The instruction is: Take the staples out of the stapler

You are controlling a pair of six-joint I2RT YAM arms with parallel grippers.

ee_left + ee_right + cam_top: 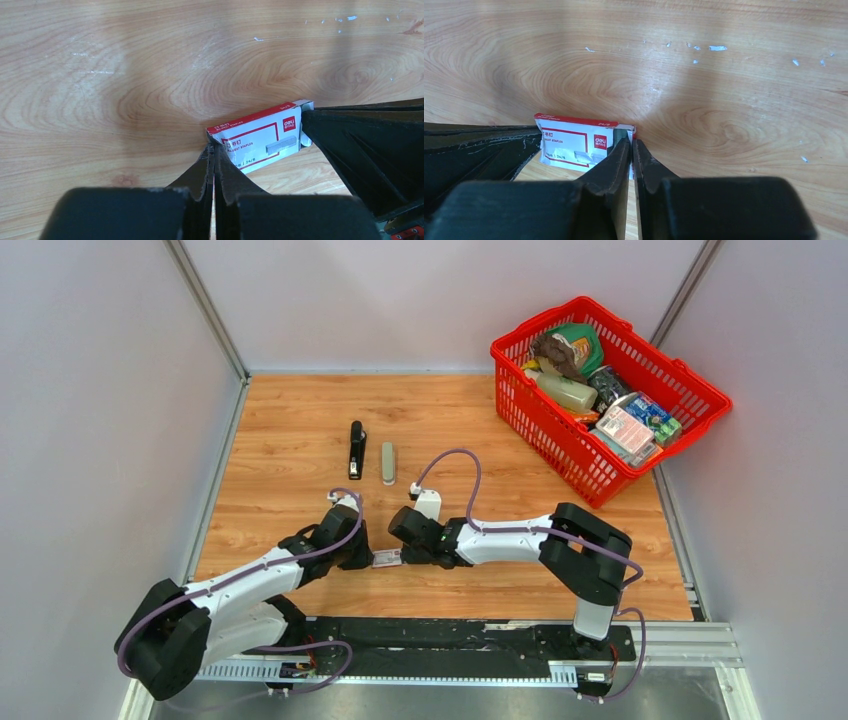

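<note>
The black stapler (pixel 356 448) lies on the wooden table, far from both grippers, with a pale grey bar (pixel 388 462) beside it on its right. No loose staples show. A small white-and-red staple box (pixel 387 558) lies between my grippers. My left gripper (pixel 368 558) is shut, its tips pinching the box's left end (pixel 260 140); in the left wrist view the gripper (pixel 213 148) has its jaws together. My right gripper (pixel 404 554) is opening at the box's right end flap (pixel 574 142); in the right wrist view that gripper (pixel 631 142) meets the box's open end.
A red basket (pixel 540 425) full of groceries stands at the back right. Grey walls close the table at the left, back and right. Small white flecks (pixel 718 48) dot the wood. The arms' base rail (pixel 450 635) runs along the near edge.
</note>
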